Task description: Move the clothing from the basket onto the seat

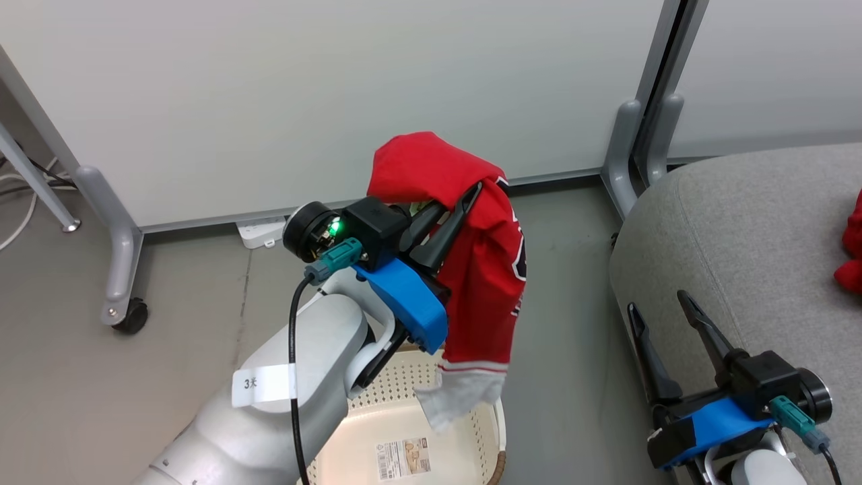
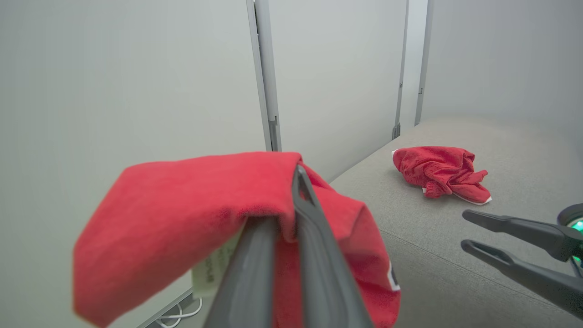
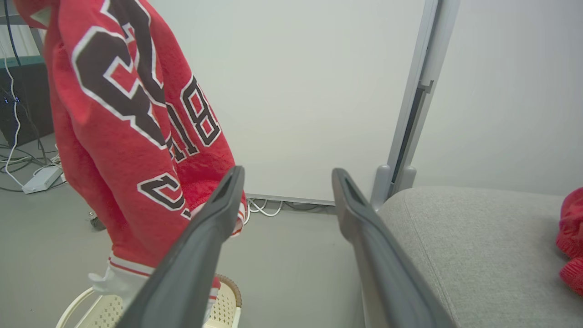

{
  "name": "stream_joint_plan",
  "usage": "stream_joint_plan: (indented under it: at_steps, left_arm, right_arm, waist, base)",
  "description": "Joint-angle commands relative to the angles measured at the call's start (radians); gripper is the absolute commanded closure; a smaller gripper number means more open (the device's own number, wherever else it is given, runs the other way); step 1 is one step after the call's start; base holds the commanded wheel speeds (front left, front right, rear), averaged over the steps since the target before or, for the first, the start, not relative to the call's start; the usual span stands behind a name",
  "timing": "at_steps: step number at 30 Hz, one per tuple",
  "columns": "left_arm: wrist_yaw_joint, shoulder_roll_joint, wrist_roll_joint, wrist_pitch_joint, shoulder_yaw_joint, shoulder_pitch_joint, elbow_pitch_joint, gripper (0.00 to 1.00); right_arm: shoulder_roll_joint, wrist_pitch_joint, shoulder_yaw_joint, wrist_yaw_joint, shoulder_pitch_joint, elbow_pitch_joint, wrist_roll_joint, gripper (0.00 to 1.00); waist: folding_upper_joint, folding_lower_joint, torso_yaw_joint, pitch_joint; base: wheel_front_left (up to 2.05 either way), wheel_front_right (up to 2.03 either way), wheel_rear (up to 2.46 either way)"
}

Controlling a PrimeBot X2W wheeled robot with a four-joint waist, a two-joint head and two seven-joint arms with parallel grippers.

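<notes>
Left hand [image 1: 463,197]: you have it clamped on the jersey [image 1: 481,283], raised above the basket [image 1: 397,380].
Jersey: hangs from that grip, white hem dangling over the basket's inside.
Right hand [image 1: 656,300]: your fingers stand apart, holding nothing, beside the seat [image 1: 741,236] edge.
Seat: a second red garment [image 2: 439,171] lies on it, well apart from both hands.

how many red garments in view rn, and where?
2. One jersey hangs from the left tool above the basket. The other garment lies crumpled on the sofa. Part of the basket is hidden, so more may be inside.
</notes>
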Motion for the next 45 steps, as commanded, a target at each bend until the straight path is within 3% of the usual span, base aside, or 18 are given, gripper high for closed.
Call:
stream_joint_plan:
  at_steps: [1,15,31,45]
  left_arm:
    - [-0.001,-0.001,0.000,-0.005,-0.006,-0.008,0.001,1.00]
    - [-0.001,0.004,-0.007,-0.005,-0.027,-0.001,0.014,1.00]
    - [-0.001,-0.005,0.021,-0.005,-0.018,-0.027,0.022,1.00]
    - [-0.001,-0.029,0.033,-0.005,-0.042,-0.052,0.011,1.00]
  right_arm:
    - [0.004,-0.003,-0.003,0.000,0.020,0.000,0.000,0.00]
    - [-0.004,-0.003,0.023,0.000,0.019,-0.026,-0.004,0.00]
    - [-0.029,-0.003,0.241,0.000,-0.177,-0.045,0.010,0.00]
    - [0.020,-0.003,0.359,0.000,-0.390,0.203,0.013,0.00]
  waist:
    - [-0.0001,0.0002,0.003,-0.015]
    - [-0.0001,0.0002,0.002,-0.025]
    - [-0.0001,0.0002,0.001,0.019]
    - [-0.0001,0.0002,0.028,0.064]
  base:
    - [0.00,0.00,0.00]
    - [0.00,0.00,0.00]
    - [0.00,0.00,0.00]
    - [0.00,0.00,0.00]
